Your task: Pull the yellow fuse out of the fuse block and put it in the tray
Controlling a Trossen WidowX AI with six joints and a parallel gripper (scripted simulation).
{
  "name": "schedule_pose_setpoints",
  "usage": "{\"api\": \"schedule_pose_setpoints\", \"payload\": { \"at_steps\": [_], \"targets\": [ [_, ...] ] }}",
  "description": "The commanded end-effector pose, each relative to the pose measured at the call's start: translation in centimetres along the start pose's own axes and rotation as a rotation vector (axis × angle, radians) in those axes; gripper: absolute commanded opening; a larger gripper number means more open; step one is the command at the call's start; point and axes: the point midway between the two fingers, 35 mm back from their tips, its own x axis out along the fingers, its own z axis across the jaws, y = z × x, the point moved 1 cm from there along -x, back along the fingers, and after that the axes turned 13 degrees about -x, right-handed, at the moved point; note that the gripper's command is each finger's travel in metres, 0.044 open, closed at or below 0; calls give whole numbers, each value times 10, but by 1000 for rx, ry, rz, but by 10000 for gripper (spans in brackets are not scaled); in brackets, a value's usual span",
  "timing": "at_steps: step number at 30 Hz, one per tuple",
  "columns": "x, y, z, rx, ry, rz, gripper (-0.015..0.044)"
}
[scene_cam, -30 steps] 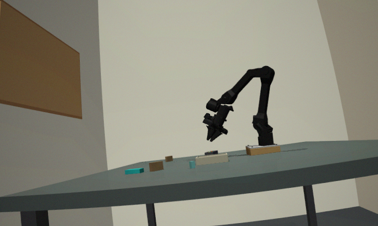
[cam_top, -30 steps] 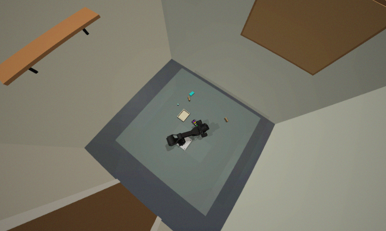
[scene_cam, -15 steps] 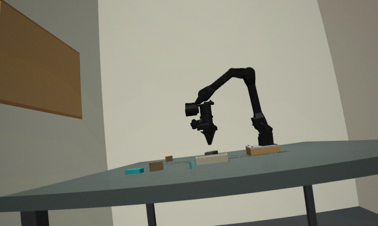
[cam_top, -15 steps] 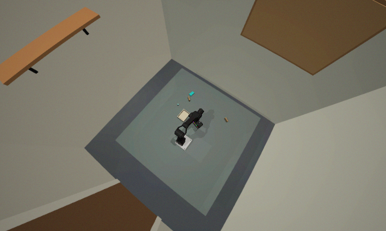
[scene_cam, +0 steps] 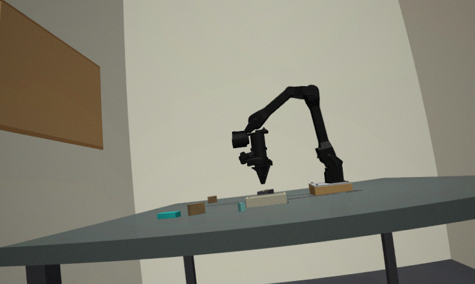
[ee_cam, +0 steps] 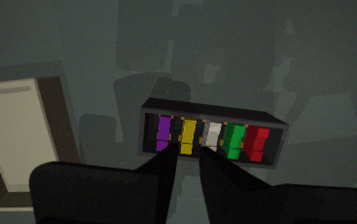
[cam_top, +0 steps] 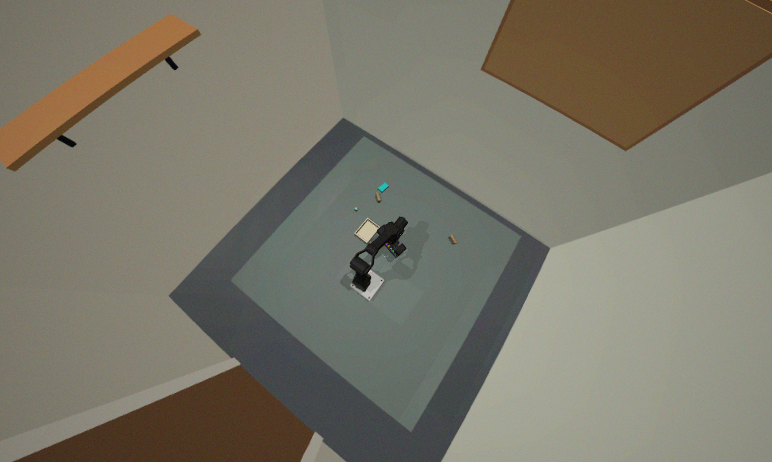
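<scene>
The yellow fuse (ee_cam: 189, 130) stands in its slot in the dark fuse block (ee_cam: 203, 106) (scene_cam: 265, 192), between the purple fuse (ee_cam: 163, 128) and the white fuse (ee_cam: 213, 130). My gripper (ee_cam: 188, 151) (scene_cam: 263, 182) points down above the block, its fingers a narrow gap apart with nothing held between them. In the wrist view the tips overlap the block's lower edge, on either side of the yellow fuse's lower end. The beige tray (cam_top: 367, 230) (scene_cam: 266, 201) (ee_cam: 16, 131) is empty. In the top view the arm hides the fingers and part of the block.
The green fuse (ee_cam: 234, 138) and red fuse (ee_cam: 259, 142) stand in the block too. A cyan block (cam_top: 383, 187) (scene_cam: 168, 215), a brown block (cam_top: 378, 197) (scene_cam: 196, 208) and a small pale-blue piece (cam_top: 355, 208) (scene_cam: 241, 206) lie beyond the tray. Another brown block (cam_top: 452, 239) (scene_cam: 211, 199) lies apart.
</scene>
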Motion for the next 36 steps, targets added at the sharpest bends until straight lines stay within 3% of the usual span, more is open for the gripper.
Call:
{"api": "schedule_pose_setpoints", "payload": {
  "at_steps": [1, 36],
  "targets": [
    [6, 2, -1, 5, 5, 9, 74],
    [26, 2, -1, 5, 5, 9, 74]
  ]
}}
